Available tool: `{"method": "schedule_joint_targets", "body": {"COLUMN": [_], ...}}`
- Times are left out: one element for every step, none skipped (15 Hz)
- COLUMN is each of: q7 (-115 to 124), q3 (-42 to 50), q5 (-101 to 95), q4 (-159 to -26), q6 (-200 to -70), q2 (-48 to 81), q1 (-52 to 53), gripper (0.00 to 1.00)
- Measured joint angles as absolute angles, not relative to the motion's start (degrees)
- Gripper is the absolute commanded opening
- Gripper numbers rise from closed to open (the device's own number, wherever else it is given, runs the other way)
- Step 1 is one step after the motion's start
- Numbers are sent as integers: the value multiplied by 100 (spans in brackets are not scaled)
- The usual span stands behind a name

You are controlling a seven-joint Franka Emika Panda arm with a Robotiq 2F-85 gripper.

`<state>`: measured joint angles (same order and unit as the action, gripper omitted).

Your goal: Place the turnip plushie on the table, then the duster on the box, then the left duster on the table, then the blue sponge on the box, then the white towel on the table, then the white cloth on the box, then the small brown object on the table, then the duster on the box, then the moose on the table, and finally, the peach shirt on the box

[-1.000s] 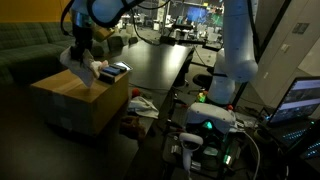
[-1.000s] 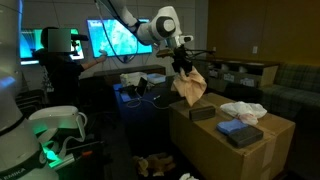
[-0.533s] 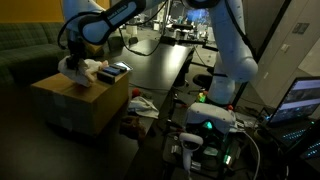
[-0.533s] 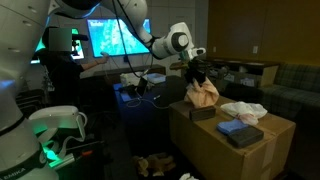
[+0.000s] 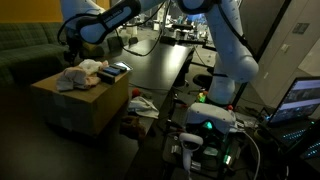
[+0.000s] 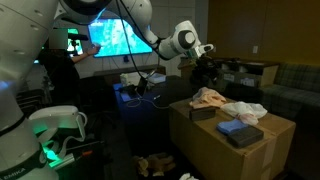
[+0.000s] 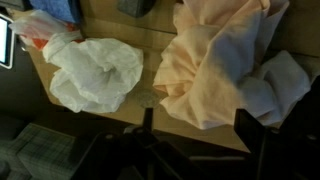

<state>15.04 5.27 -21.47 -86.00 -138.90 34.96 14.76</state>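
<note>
Pincer: I am watching the gripper (image 6: 208, 70) hanging above the box (image 6: 215, 150), over the end where the shirt is lying. In the wrist view its two dark fingers (image 7: 150, 125) are standing wide apart with nothing between them, so it is gripping nothing.

Peach shirt: the peach shirt (image 7: 215, 70) is lying on the box top as a crumpled mound of soft, matte fabric with deep, rounded folds. In both exterior views it is sitting directly below the gripper (image 5: 70, 48), clear of the fingers.

Whitish fold: a paler, whitish fold (image 7: 280, 85) is pressing against one side of the shirt on the box top. I cannot tell whether it is part of the shirt or a separate cloth.

White cloth: a thin white cloth (image 7: 95, 75) is bunching into a loose, puffy lump on the box top beside the shirt. A strip of bare cardboard is showing between the two.

Blue sponge: a flat, rectangular blue sponge (image 6: 240, 132) is resting on the box top, beyond the white cloth from the gripper.

Box: tan cardboard, broad and flat-topped, with plain smooth walls.

Table: the table (image 5: 160, 60) is showing a long, smooth black top that is running away just beside the box.
</note>
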Motion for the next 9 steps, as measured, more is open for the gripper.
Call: {"method": "schedule_joint_targets", "body": {"q7": [1558, 1581, 1587, 1586, 1579, 1574, 1574, 1574, 1574], "q3": [588, 633, 653, 656, 651, 635, 610, 579, 542], "q5": [-2228, -2288, -2332, -2350, -2358, -2359, -2360, -2361, -2361], "q4": [-8591, -8595, -8618, -8673, -8774, -8923, -9123, -9345, -9577], "q6": [-13890, -13872, -13822, -13719, -13582, -13435, -13273, -13097, -12913], "q2": [3443, 3371, 3266, 3126, 2947, 2730, 2465, 2175, 1876], "q1": [1492, 1501, 1501, 1501, 1502, 1503, 1505, 1505, 1505], "gripper": [100, 100, 100, 100, 100, 100, 100, 100, 100]}}
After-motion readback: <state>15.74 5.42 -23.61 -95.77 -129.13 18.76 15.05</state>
